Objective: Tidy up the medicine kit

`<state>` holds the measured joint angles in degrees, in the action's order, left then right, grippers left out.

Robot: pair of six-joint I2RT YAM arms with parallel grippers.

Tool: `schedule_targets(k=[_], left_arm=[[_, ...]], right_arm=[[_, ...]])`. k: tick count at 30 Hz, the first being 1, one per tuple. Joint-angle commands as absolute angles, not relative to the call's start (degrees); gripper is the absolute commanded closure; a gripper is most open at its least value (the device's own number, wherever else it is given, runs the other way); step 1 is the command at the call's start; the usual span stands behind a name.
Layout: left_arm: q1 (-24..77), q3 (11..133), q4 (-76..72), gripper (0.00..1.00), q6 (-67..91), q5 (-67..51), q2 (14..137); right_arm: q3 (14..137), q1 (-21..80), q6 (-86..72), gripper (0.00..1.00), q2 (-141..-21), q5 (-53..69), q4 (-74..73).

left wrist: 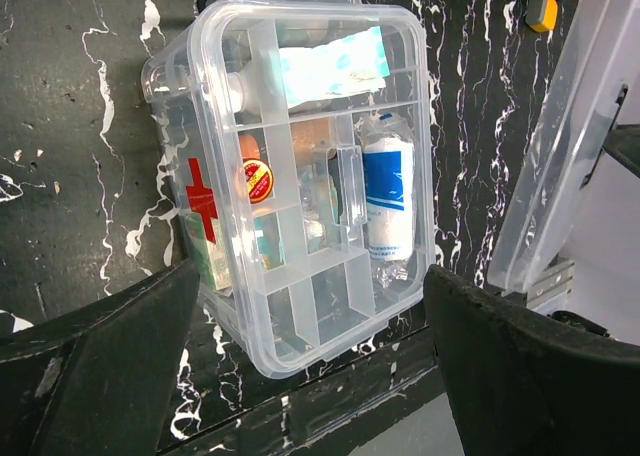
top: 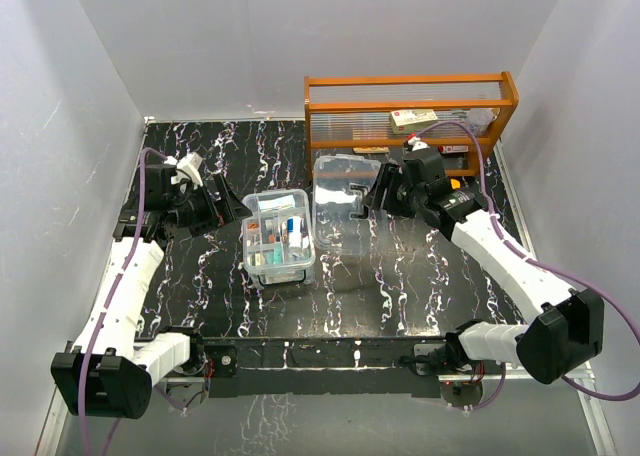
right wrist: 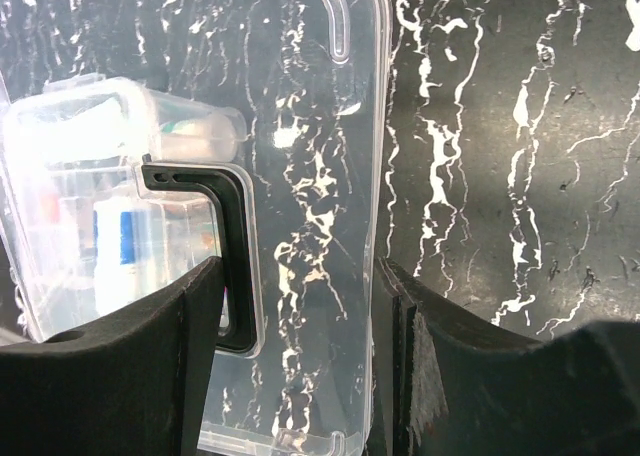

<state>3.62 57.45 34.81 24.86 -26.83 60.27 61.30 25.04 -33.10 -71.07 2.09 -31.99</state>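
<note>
Black marble-look table (top: 400, 276) with white veining, plain pale walls (top: 300, 36) on three sides. I count one orange wooden rack (top: 410, 106) with a ribbed clear panel at the back right, with several packs lying in it.

One clear lid (top: 340, 211), tilted up off the table between rack and box, with one dark handle (right wrist: 235, 266). One medicine kit box (left wrist: 424, 156), centre of the table, open, divided insert tray seated inside, one red cross mark (left wrist: 202, 198) on its side.

In the tray I make out one pale blue-green packet (left wrist: 335, 64) in an end compartment, one white roll with a blue label (left wrist: 388, 191) along one side and one small round red-and-yellow cap (left wrist: 256, 179). The rest is too blurred through the plastic to count.

Two arms. My left gripper (left wrist: 310, 281) has its jaws spread wide, just beside the box on its left, holding nothing and not touching it. My right gripper (right wrist: 305, 271) is about half closed, clamped on the lid beside the handle and holding it up.
</note>
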Motion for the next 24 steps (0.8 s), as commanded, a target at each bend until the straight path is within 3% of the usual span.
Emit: schedule_targets(k=[1, 17, 24], left_arm=[[3.87, 59.79, 34.36, 0.06, 26.42, -26.45, 58.36], [3.87, 54.34, 27.45, 0.06, 36.41, -12.64, 42.97], [3.88, 52.21, 26.97, 0.05, 34.76, -17.64, 42.66]], right_arm=[[66.84, 25.05, -34.44, 0.56, -70.69, 6.26, -32.79], [78.80, 42.26, -41.84, 0.56, -81.74, -3.81, -35.60], [85.14, 46.06, -41.38, 0.56, -88.51, -6.99, -37.98]])
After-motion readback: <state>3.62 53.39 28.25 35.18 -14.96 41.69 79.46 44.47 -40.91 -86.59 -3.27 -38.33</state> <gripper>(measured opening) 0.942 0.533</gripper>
